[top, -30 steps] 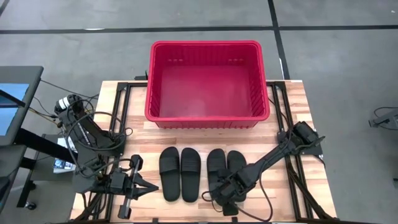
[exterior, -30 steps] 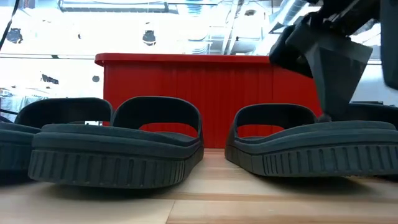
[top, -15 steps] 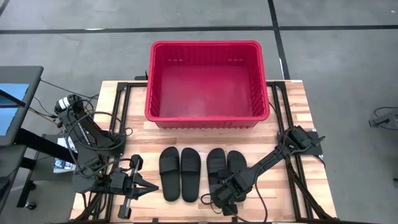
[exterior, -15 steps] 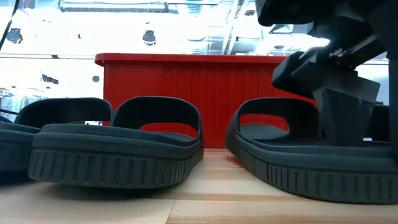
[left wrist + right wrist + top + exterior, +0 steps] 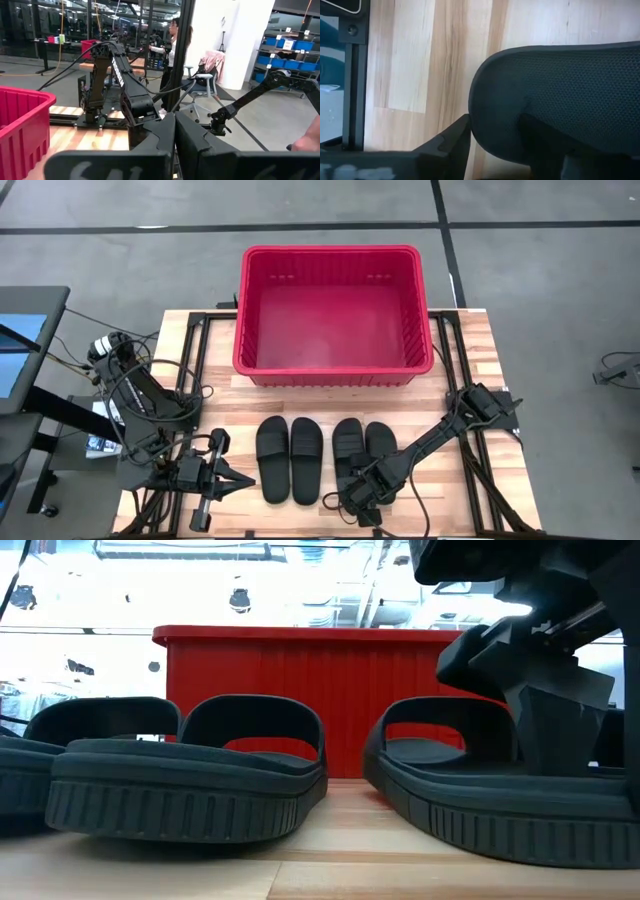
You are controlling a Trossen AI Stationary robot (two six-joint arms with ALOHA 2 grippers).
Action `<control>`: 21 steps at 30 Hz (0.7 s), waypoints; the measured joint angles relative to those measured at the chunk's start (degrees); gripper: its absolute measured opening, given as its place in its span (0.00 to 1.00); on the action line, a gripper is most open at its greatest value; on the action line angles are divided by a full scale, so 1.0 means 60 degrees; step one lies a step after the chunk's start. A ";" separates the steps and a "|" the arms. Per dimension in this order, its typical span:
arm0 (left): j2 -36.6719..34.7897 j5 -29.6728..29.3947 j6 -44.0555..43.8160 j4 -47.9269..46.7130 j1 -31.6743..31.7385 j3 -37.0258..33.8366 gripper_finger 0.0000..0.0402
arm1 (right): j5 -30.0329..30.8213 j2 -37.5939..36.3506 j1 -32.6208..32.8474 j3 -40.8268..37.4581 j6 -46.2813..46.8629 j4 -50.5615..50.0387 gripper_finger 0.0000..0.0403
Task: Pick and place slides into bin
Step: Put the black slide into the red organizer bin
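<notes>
Your right gripper (image 5: 362, 502) straddles the heel of the third slide (image 5: 560, 100), one finger (image 5: 447, 142) outside, one on the sole; firm grip unconfirmed. Its arm reaches in from four o'clock. Left gripper (image 5: 235, 483) rests shut at eight o'clock. Red bin (image 5: 335, 370) sits at twelve.

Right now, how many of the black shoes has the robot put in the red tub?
None yet. The bin looks empty, and all four slides lie in a row on the table. In hand: the right gripper is down at the heel of one right-hand slide, with one finger on top of its sole and the other beside its edge. The left gripper waits shut at the table's near-left corner. All four slides are left to move.
</notes>
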 joint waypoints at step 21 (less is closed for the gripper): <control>0.0000 -0.0001 -0.0251 -0.0003 0.0000 0.0000 0.00 | 0.0500 0.0036 0.0050 -0.0022 0.0624 0.0204 0.02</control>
